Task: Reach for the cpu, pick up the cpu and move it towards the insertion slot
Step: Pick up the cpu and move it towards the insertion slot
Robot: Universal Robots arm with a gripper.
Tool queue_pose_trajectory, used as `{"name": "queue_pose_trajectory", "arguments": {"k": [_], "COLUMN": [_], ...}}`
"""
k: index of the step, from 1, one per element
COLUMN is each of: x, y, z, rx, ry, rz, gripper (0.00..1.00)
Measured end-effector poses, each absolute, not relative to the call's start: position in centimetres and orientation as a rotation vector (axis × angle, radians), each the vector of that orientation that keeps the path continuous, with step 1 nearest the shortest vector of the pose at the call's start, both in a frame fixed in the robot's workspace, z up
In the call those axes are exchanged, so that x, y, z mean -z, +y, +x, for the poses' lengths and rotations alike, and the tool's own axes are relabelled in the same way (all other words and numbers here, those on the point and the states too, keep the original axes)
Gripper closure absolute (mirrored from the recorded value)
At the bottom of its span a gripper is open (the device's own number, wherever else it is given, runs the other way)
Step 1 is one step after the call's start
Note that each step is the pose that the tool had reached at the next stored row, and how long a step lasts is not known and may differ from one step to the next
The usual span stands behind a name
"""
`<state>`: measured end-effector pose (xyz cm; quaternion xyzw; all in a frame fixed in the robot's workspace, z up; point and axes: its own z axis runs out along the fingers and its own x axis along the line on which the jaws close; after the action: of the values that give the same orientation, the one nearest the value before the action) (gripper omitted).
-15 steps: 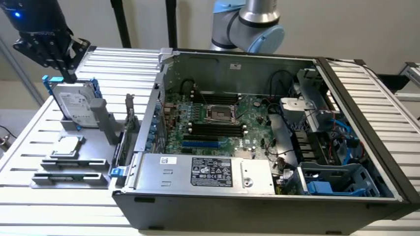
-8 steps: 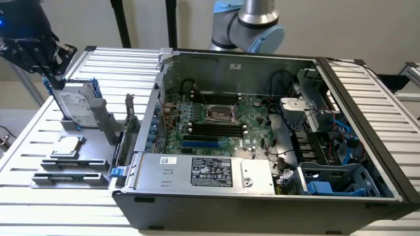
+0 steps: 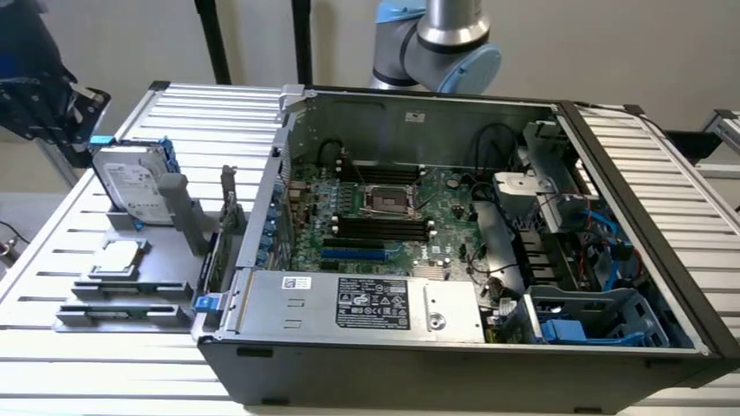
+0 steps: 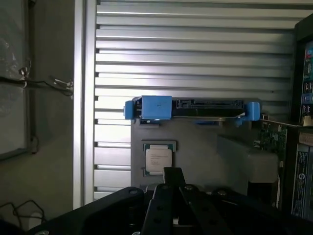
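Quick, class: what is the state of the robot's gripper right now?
Gripper: shut, holding nothing. The cpu lies on the grey holder, not in its grasp.

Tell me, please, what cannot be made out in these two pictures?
Print on the chip: wrist view, too small to read.
Inside of the socket: exterior view, dark, contacts too small to tell.
The arm: exterior view, cut off by the top edge.
The label on the silver box: exterior view, text too small.
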<state>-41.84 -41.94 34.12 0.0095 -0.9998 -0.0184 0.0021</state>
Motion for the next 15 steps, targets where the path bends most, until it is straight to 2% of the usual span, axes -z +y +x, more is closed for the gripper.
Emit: {"name": "queue_pose_trajectory", "arguments": {"k": [13, 15], "x": [-34.03, -34.03], "y": [-42.52, -42.52], "z": [-43.05, -43.07], "rx": [0.053, 0.053], "ry": [-3.136, -3.136], "rz": [0.03, 0.03], "gripper": [0.89, 0.82]}}
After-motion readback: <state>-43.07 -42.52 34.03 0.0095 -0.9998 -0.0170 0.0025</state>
